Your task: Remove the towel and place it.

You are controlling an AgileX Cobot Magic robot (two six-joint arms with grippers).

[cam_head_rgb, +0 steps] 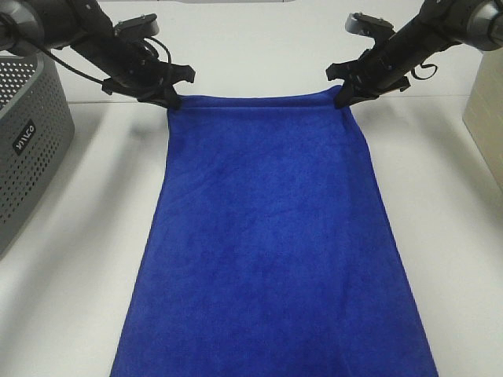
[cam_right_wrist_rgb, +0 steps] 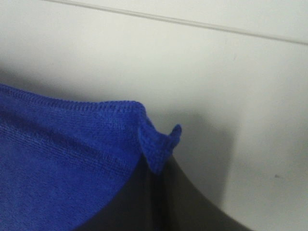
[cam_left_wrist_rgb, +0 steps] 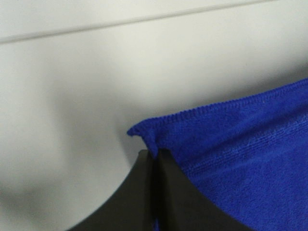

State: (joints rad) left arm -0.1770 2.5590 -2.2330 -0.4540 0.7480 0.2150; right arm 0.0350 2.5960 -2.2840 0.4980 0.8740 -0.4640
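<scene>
The royal-blue towel (cam_head_rgb: 271, 251) lies spread flat down the middle of the white table, from its far edge to the near edge of the view. My left gripper (cam_head_rgb: 171, 100) is shut on the towel's far left corner (cam_left_wrist_rgb: 144, 134). At the far right corner (cam_right_wrist_rgb: 159, 144) my right gripper (cam_head_rgb: 343, 99) is shut on the cloth as well. In both wrist views the black fingers (cam_left_wrist_rgb: 154, 192) press together with a small fold of blue fabric pinched between them. The far hem runs straight between the two grippers.
A grey perforated basket (cam_head_rgb: 27, 149) stands at the left edge of the table. A pale box-like object (cam_head_rgb: 486, 118) shows at the right edge. White tabletop (cam_head_rgb: 86, 259) flanks the towel on both sides.
</scene>
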